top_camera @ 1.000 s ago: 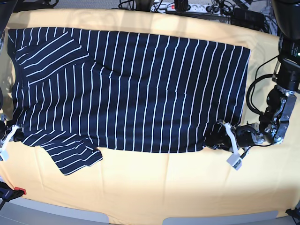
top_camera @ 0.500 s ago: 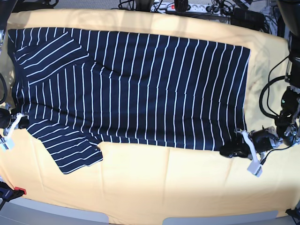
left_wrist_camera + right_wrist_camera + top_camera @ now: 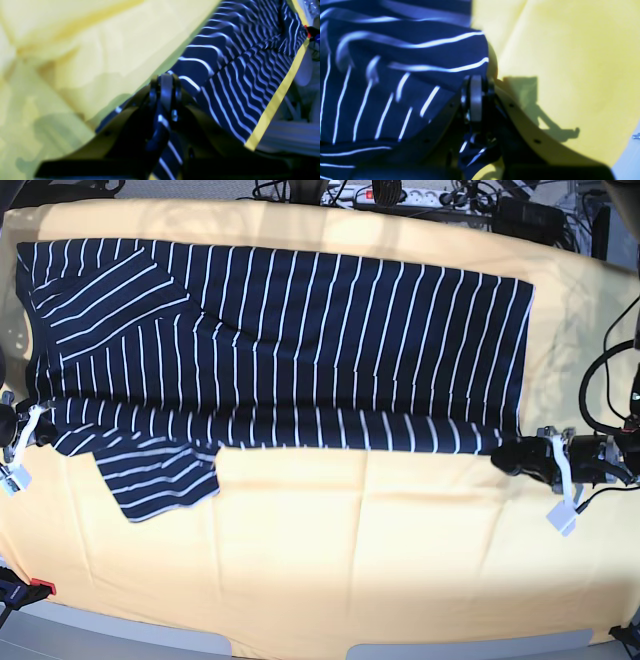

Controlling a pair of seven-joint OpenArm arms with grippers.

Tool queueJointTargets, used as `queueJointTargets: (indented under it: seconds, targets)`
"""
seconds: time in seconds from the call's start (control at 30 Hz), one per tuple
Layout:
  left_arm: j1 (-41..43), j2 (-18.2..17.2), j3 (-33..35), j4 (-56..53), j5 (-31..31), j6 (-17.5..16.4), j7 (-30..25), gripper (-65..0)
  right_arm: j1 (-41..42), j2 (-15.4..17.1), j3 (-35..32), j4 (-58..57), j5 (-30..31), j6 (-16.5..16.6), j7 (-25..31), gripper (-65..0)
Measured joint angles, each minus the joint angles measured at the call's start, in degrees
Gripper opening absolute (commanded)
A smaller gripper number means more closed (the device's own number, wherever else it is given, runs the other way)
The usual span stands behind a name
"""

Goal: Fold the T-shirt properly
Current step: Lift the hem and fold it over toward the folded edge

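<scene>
The navy pinstriped T-shirt [image 3: 300, 350] lies spread across the yellow cloth, with one sleeve [image 3: 160, 475] sticking out at the near left. My left gripper [image 3: 512, 456] is shut on the shirt's near right corner. In the left wrist view the striped cloth [image 3: 237, 75] runs between the closed fingers of the left gripper [image 3: 165, 86]. My right gripper [image 3: 35, 428] is shut on the shirt's near left edge. The right wrist view shows the right gripper [image 3: 475, 96] pinching a fold of the shirt [image 3: 395, 75]. The near hem stretches taut between both grippers.
A yellow-orange cloth [image 3: 350, 560] covers the table, bare in the near half. Cables and a power strip [image 3: 400, 195] lie beyond the far edge. A small red clamp [image 3: 40, 587] sits at the near left corner. A white tag [image 3: 562, 518] hangs below the left gripper.
Both grippers have carried the shirt's near hem away from the front edge. The left gripper has also moved outward to the right. The hem now runs straighter and the sleeve has shifted with it.
</scene>
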Motion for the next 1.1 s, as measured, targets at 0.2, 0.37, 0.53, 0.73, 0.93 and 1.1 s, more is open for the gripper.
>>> queueJointTargets:
  seconds: [0.2, 0.37, 0.53, 0.73, 0.93, 1.1]
  targets:
    - [3.78, -0.11, 0.0, 0.11, -0.17, 0.0, 6.58, -65.0, 0.0, -0.11, 0.0, 0.02, 0.28, 0.0, -1.86, -65.0]
    - [7.26, -0.26, 0.04, 3.1, 0.0, 0.02, 11.37, -65.0, 0.0, -0.07, 0.0, 0.02, 1.36, 0.02, -6.51, -65.0]
    - [7.82, -2.16, 0.04, 9.49, -0.17, 0.02, 11.41, -65.0, 0.02, 1.68, -0.07, 0.02, 7.89, 0.02, -13.14, -65.0]
    - [10.29, -4.22, 0.0, 17.64, -0.04, 0.0, 14.4, -65.0, 0.0, 1.97, -0.11, 0.02, 9.35, 0.02, -15.26, -65.0]
    - [13.64, -5.7, 0.04, 20.31, -0.2, -0.02, 14.29, -65.0, 0.0, 1.97, -0.11, 0.02, 9.38, 0.02, -16.22, -65.0]
    - [16.63, -5.95, 0.04, 20.28, -0.22, -0.02, 14.27, -62.0, 0.04, 1.97, -0.11, 0.02, 9.4, 0.02, -17.03, -51.0]
